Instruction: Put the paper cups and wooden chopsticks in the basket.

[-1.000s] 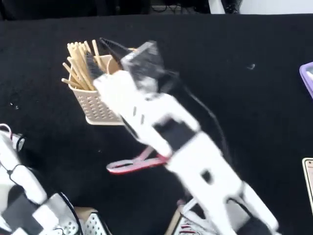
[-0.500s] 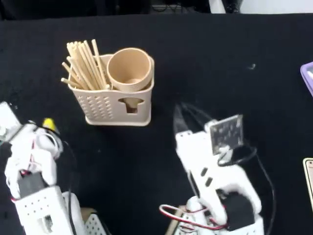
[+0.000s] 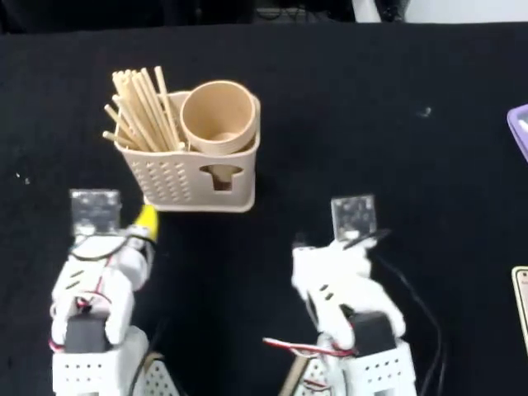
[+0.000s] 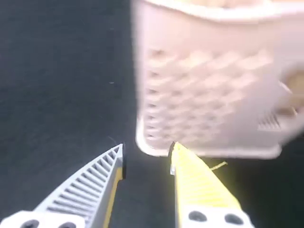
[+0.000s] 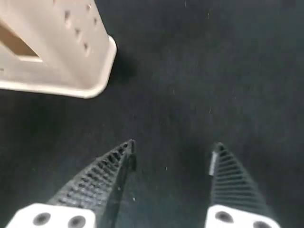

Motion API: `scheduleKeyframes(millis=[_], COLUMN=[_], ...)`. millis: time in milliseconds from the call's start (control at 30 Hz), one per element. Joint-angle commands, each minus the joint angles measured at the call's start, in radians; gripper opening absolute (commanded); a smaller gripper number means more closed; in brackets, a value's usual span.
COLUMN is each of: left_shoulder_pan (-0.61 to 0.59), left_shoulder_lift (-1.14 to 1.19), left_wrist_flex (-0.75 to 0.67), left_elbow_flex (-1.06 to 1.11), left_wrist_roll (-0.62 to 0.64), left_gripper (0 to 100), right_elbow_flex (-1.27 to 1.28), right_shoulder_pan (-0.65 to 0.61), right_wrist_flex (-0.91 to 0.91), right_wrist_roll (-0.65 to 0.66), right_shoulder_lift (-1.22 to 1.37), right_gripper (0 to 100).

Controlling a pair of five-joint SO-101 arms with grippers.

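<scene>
Nudging of the basket (image 3: 198,177), left of centre on the table (image 3: 396,124), is judged the main hazard: the left gripper (image 4: 145,153), spread and empty, is poised just beside its near-left corner. The right gripper (image 5: 174,145), likewise spread and empty, is held well apart. Counted: one basket, two grippers, one stack of paper cups (image 3: 217,115) inside at right, and one bundle of chopsticks (image 3: 140,111) inside at left, too dense for an exact count.

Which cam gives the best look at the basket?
High view: the whole basket shows, chopsticks and paper cups standing inside. Left wrist view catches its perforated wall close up, blurred; right wrist view, one bottom corner.
</scene>
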Motion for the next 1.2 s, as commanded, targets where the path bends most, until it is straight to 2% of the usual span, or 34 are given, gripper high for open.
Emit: scheduleKeyframes(millis=[0, 100, 233, 300, 433, 633, 933, 1167], left_shoulder_pan=[0.099, 0.067, -0.024, -0.041, -0.051, -0.081, -0.199, -0.199], left_shoulder_lift=[0.0, -0.008, -0.014, -0.021, -0.021, -0.02, -0.018, -0.018], left_wrist_flex=[-0.023, -0.008, 0.032, 0.12, 0.269, 0.348, 0.348, 0.348], left_elbow_flex=[0.036, 0.133, 0.199, 0.197, 0.197, 0.197, 0.197, 0.197], left_wrist_roll=[-0.02, -0.021, -0.023, -0.026, -0.023, -0.021, -0.023, -0.021], left_gripper=[17, 16, 2, 6, 7, 7, 7, 7], right_elbow_flex=[0.094, 0.091, 0.091, 0.091, 0.091, 0.091, 0.091, 0.091], right_shoulder_pan=[0.048, 0.103, 0.161, 0.167, 0.184, 0.189, 0.189, 0.189], right_wrist_flex=[-0.015, 0.043, 0.126, 0.166, 0.164, 0.164, 0.164, 0.164], right_wrist_roll=[0.0, -0.006, -0.008, -0.008, -0.003, -0.003, -0.003, -0.003], right_shoulder_lift=[-0.062, -0.059, -0.051, -0.061, -0.058, -0.059, -0.059, -0.059], right_gripper=[20.3, 16.7, 6.0, 0.7, 2.7, 1.8, 1.8, 1.8])
